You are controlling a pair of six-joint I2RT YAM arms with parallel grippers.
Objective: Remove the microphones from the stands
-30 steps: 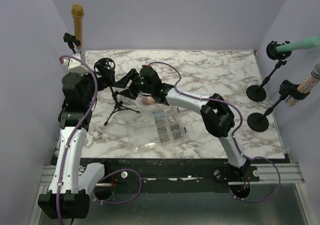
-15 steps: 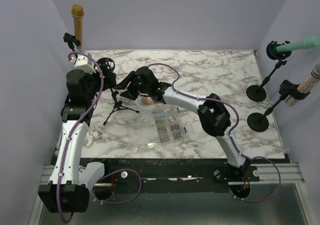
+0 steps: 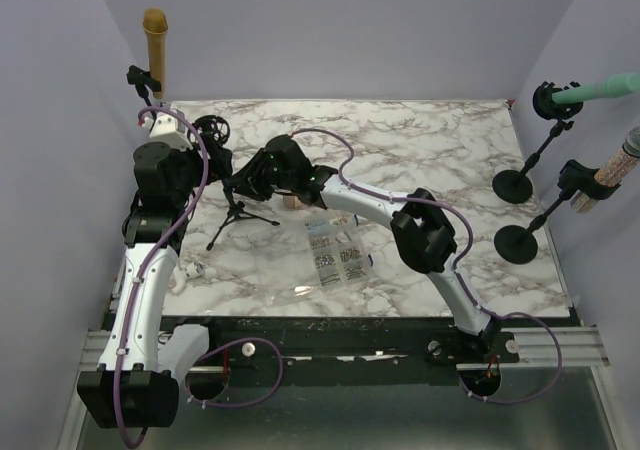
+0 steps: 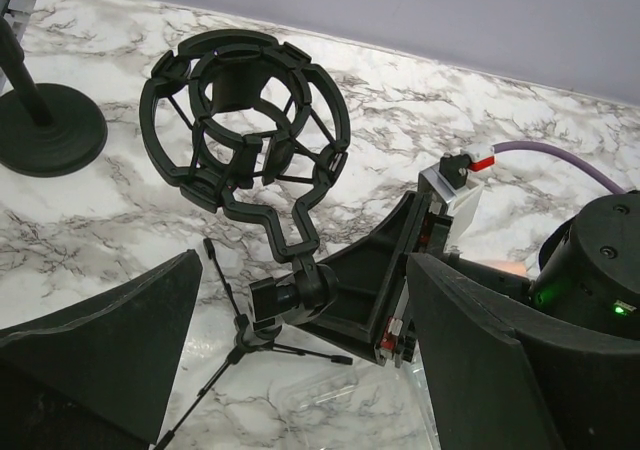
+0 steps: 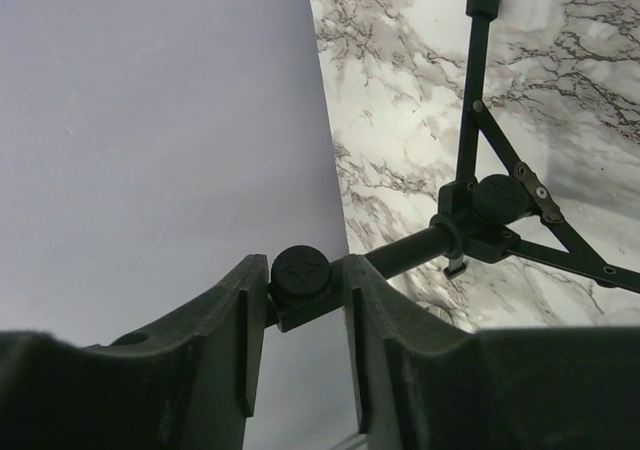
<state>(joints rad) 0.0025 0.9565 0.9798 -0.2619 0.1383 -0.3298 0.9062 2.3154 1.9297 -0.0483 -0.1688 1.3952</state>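
A small black tripod stand (image 3: 236,213) stands at the table's left, with an empty black shock-mount ring (image 3: 210,131) on top; the ring fills the left wrist view (image 4: 245,120). My right gripper (image 3: 240,176) is closing on the stand's swivel knob (image 5: 300,273), just under the ring, and the tripod legs (image 5: 500,205) show beyond it. My left gripper (image 4: 305,270) is open, its jaws wide either side of the same joint (image 4: 295,295). A pinkish object (image 3: 291,202) lies on the table behind the right gripper; I cannot tell whether it is the microphone.
A clear bag of small parts (image 3: 335,251) lies mid-table. A tan microphone (image 3: 155,42) stands on a stand at the back left, its round base (image 4: 45,130) near the ring. Two round-base stands (image 3: 516,186) (image 3: 518,242) hold a green (image 3: 600,89) and a glittery microphone (image 3: 620,165) at the right.
My right gripper has moved down a little at the stand's joint. My left arm has shifted down a little, then held still.
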